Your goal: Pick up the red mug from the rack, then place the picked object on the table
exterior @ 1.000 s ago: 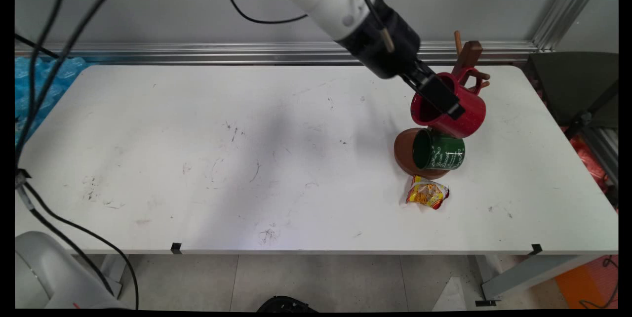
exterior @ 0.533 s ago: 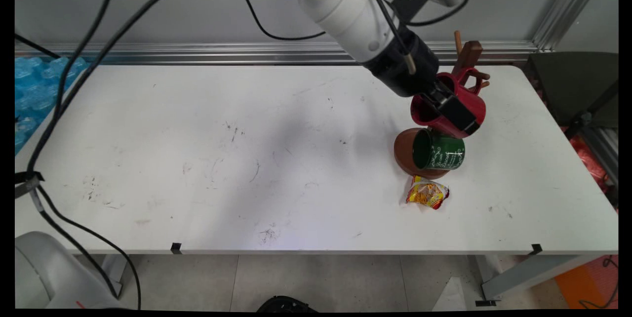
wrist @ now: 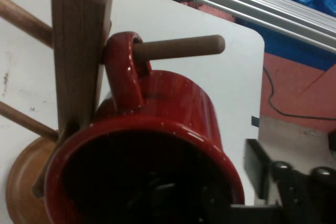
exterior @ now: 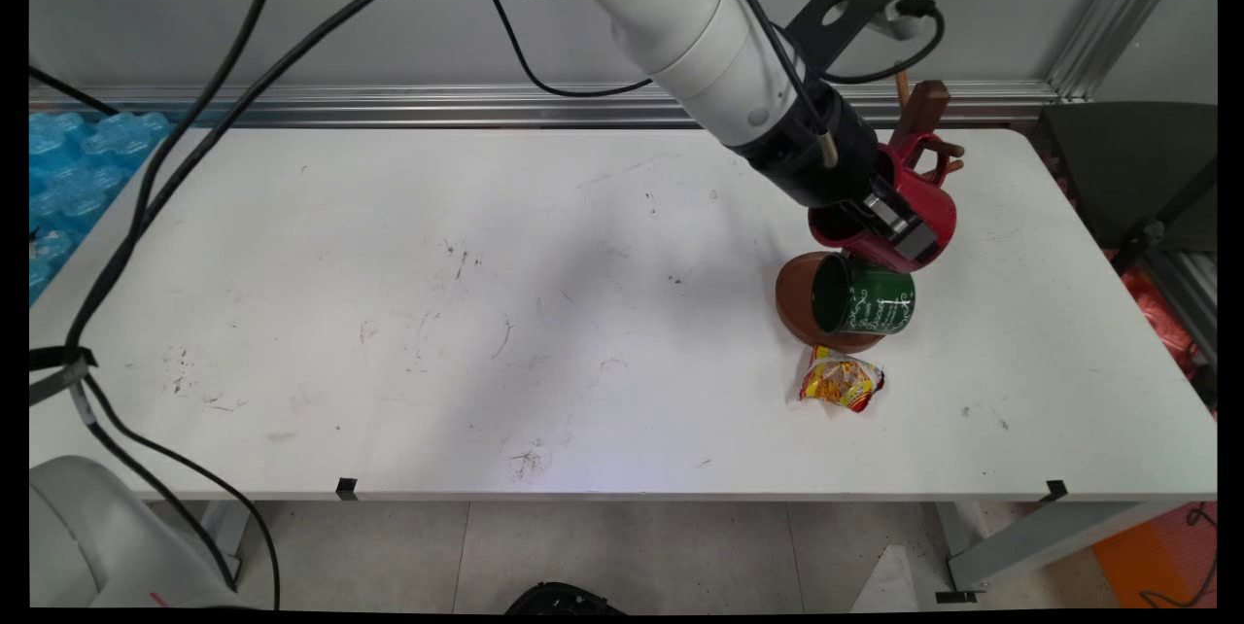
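Since the earlier frames we see the arm has pushed further down and toward the wooden mug tree (exterior: 921, 119), so the gripper (exterior: 899, 233) now sits at the red mug's (exterior: 928, 206) mouth rather than just short of it; mug, tree and everything else lie as before. We note the red mug hangs tilted on the tree, its handle (wrist: 125, 72) looped over a horizontal peg (wrist: 178, 47) that pokes out past the handle, its opening facing the hand camera. In the hand view one finger (wrist: 257, 169) lies outside the mug's (wrist: 157, 156) wall on its right; the other we cannot make out in the dark interior. We judge the fingers to straddle the rim, but whether they pinch it or stand spread we cannot tell. Below the red mug a green mug (exterior: 865, 295) with white lettering hangs over the tree's round brown base (exterior: 792, 298). Just in front of that base lies a yellow-red snack packet (exterior: 841, 381) on the white table (exterior: 486, 313).
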